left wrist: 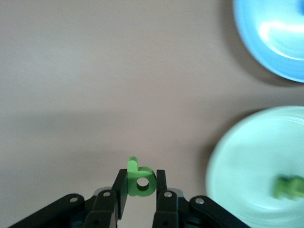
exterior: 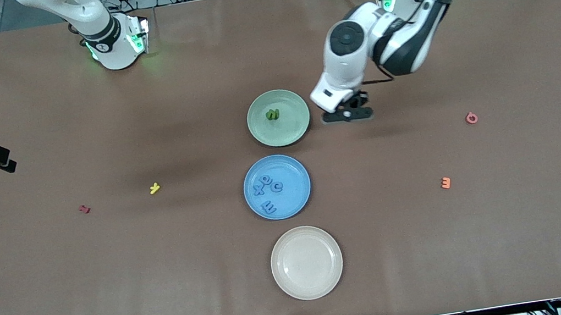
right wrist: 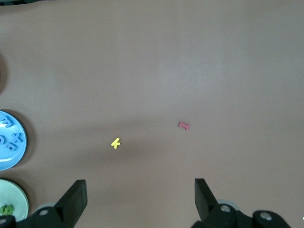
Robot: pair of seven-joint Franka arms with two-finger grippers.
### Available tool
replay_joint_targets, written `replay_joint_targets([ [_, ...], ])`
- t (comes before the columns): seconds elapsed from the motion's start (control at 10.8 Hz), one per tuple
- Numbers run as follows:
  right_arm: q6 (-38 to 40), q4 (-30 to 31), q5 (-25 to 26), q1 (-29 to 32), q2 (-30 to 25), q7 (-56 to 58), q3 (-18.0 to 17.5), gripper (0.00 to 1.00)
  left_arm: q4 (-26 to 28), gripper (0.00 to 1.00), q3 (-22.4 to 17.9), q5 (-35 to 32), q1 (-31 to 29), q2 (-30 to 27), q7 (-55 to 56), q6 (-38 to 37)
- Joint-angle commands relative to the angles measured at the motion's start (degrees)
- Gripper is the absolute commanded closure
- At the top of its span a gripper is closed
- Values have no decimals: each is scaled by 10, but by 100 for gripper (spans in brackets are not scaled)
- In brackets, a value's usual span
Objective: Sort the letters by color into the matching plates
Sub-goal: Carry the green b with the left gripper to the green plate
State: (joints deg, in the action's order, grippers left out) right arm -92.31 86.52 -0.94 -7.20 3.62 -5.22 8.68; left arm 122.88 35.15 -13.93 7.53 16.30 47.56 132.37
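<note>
One green letter point(left wrist: 140, 180), shaped like a "b", is clamped between the fingers of the left pincer point(left wrist: 141, 186), whose jaws stand nearly together on it, over bare table point(exterior: 520, 233) just beside the pale green plate point(exterior: 293, 122) on the side toward the left arm's end. By my reading the step in hand is the carry of this letter to that plate, which already holds one green letter point(exterior: 272, 115). The next move calls for a short shift of the left pincer point(exterior: 347, 112) sideways until it hangs over the dish, then a release so the piece drops inside the rim. The blue plate point(exterior: 298, 199), nearer to the front camera than the green one, holds four blue letters point(exterior: 268, 190), so the blue sort looks done. The right pincer point(right wrist: 140, 199) waits with its jaws wide apart and empty, high over the right arm's end of the table. A cream plate point(exterior: 331, 272) stands empty, and yellow point(exterior: 154, 188), red point(exterior: 84, 209), pink point(exterior: 471, 118) and orange point(exterior: 445, 183) letters lie loose on the table.
</note>
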Motion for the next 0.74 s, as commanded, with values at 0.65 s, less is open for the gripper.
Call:
replay_joint_targets([
  [0.65,15,0,-5,3,-1,4,-2,0,-185,100,-3,-47,187,208,257,-10],
])
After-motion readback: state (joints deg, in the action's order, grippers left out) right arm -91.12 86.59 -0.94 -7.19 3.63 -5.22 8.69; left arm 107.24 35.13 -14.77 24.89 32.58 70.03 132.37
